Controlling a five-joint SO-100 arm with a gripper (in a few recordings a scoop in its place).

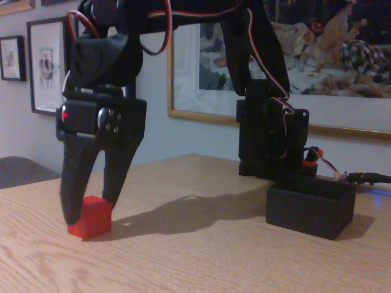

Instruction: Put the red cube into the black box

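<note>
The red cube (91, 221) rests on the wooden table (195, 256) at the left of the fixed view. My black gripper (91, 209) comes down on it from above. Its left finger (73, 195) crosses the cube's left side and ends short of the table, and the right finger's tip (115, 183) meets the cube's upper right corner. No gap shows on either side, so the jaws look shut on the cube. The black box (310, 210) stands at the right, open at the top, well apart from the cube.
The arm's black base (272, 137) with red and white wires rises just behind the box. A small orange connector (310, 157) sits above the box's back wall. Framed pictures hang on the wall behind. Bare tabletop lies between cube and box.
</note>
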